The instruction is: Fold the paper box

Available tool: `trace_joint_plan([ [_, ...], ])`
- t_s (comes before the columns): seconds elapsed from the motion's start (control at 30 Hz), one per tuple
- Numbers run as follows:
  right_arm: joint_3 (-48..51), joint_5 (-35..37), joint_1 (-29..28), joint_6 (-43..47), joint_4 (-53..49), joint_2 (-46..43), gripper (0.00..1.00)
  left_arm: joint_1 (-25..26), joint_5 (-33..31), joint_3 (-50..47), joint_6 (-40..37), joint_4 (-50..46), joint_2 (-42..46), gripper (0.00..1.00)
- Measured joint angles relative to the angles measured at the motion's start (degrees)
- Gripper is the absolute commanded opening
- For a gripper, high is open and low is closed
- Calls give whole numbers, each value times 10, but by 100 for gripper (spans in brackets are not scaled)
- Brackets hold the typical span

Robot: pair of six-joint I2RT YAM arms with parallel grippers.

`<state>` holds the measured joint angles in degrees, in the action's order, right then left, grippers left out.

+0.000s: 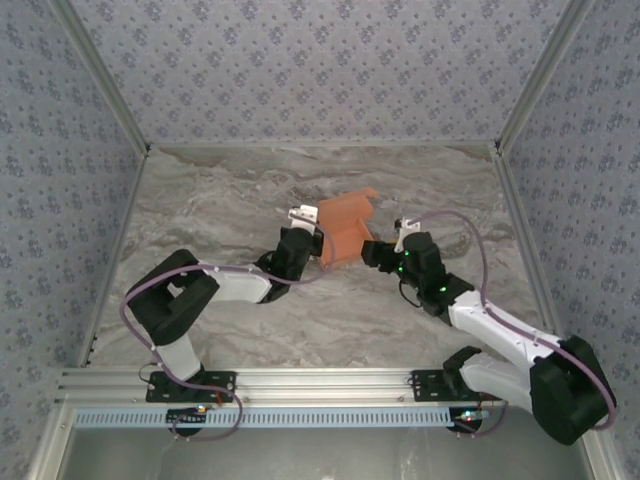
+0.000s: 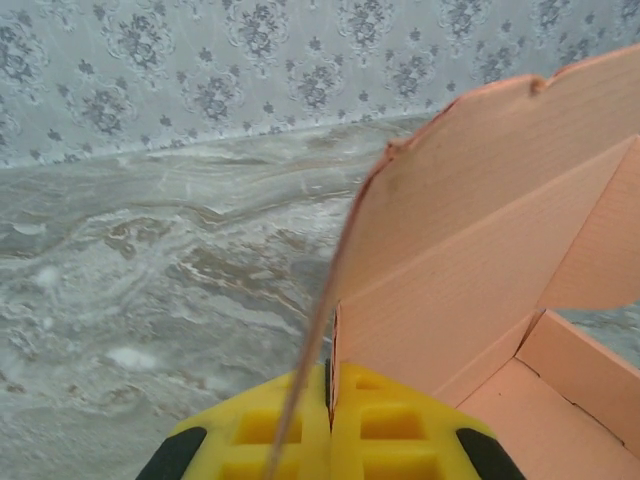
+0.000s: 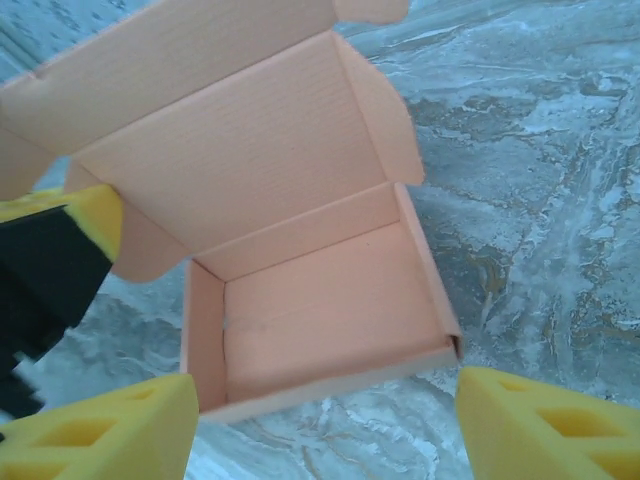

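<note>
Mostly, the box (image 1: pixel 345 235) is already made up. It is found near the middle of the counter (image 1: pixel 220 200), between the two end effectors. In the right wrist view its bottom part is seen as a small tray. A flat floor is shown with four low walls stood up around it, and the corners look closed. So the biggest part of the folding can be judged as done. The lid (image 3: pixel 230 150) is not shut yet. It is stood up at the back of the tray and tipped away from it. A rounded flap (image 3: pixel 385 110) is seen at each side of the lid, and one more strip is seen along its far edge. The left end effector (image 1: pixel 303 216) is closed tight on the box. In the left wrist view a thin edge of card at the side of the box is seen pinched between its yellow pads (image 2: pixel 390 430), so the box is held in place. The right end effector (image 3: pixel 325 425) is spread wide just in front of the tray's front wall, and nothing is held in it. It cannot be told whether that wall is touched by it. What is left, it is judged, is this: the side flaps are to be bent in, the lid is to be brought down over the tray, and the far strip is to be tucked inside the front wall. Only then can the box be called folded.
</note>
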<state>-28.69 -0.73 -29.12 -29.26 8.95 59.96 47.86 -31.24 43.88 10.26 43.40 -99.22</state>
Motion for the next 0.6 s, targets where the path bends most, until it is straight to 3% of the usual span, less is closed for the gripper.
trace_joint_plan([
  [0.2, -120, -173, 152, -16, -137, 48, 74, -58, 95, 1, -50, 8, 0, 15],
  [0.33, -229, -261, 235, -22, -198, 146, 69, -109, 206, 6, -65, 1, 0, 49],
  [0.43, -287, -306, 267, -19, -228, 229, 63, -148, 289, 9, -56, 0, 1, 61],
  [0.53, -329, -343, 283, -31, -251, 312, 63, -170, 350, 9, -49, -16, 18, 97],
  [0.6, -353, -360, 287, -50, -262, 360, 66, -174, 386, 5, -43, -29, 43, 99],
])
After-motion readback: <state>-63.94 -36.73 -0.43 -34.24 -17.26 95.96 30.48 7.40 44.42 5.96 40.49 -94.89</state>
